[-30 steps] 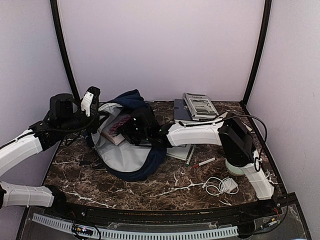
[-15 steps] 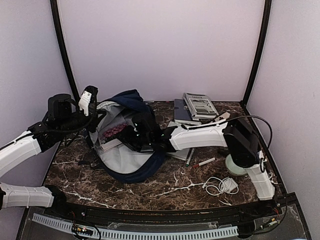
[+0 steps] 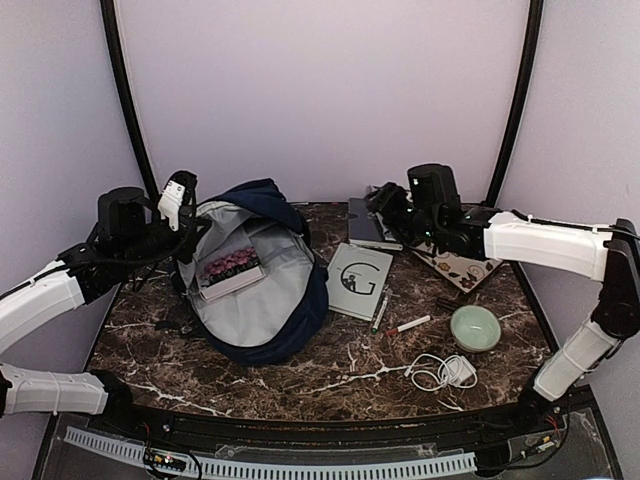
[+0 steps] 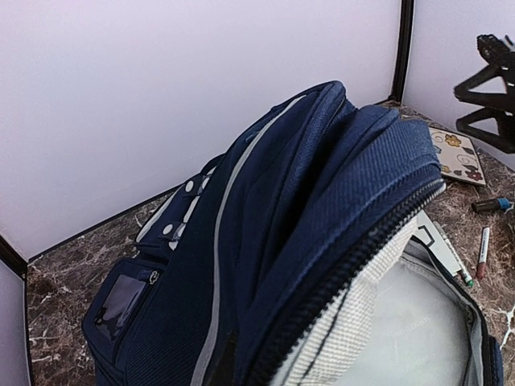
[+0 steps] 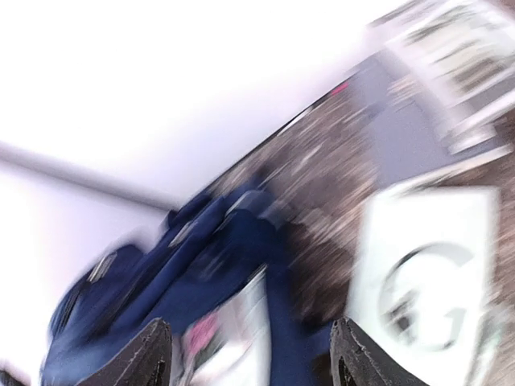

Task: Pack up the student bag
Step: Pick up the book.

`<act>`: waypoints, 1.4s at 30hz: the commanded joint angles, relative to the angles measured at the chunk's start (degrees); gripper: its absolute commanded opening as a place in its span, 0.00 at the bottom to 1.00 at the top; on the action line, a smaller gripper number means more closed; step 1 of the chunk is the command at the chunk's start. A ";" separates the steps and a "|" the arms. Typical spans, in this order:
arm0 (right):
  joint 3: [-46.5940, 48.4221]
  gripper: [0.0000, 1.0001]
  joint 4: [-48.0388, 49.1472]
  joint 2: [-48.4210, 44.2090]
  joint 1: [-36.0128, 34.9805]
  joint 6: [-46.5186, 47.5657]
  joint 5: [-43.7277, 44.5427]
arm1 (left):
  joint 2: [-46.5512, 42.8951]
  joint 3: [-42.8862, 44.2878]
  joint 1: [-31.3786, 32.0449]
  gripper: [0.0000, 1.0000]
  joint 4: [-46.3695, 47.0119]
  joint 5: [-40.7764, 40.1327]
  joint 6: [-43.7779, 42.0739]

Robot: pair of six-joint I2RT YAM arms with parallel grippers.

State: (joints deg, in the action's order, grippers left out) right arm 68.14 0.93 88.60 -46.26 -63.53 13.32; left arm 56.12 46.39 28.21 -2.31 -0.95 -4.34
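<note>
Right end effector (image 3: 384, 203) pulled back, jaws apart, student bag (image 3: 300, 322) well left

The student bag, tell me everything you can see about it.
The student bag is a big navy fabric backpack with white trim and a light grey lining. It lies on the dark marble table, left of centre, unzipped and gaping wide. A book with pink flowers rests inside against the lining. The left gripper, shut, appears to pinch its upper left rim, holding the opening up.
</note>
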 commanded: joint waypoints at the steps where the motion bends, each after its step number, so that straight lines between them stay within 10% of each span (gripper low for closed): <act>1: -2.71 0.69 2.43 4.62 11.30 -2.62 0.60 | -0.54 1.50 -0.44 0.00 6.98 -0.65 -0.14; 16: 11.65 0.71 10.84 30.85 23.96 -18.26 -0.44 | -0.79 0.52 -0.52 0.00 7.04 -0.48 -1.51; 42: 14.66 0.73 11.93 39.67 25.93 -27.28 -2.97 | -0.81 0.08 -0.49 0.00 7.05 0.08 -2.04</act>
State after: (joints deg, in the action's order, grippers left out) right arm 80.90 12.64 126.39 -20.84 -88.64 9.98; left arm 56.69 46.33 28.14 -2.22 -0.91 -6.24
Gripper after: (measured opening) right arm 0.735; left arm 0.094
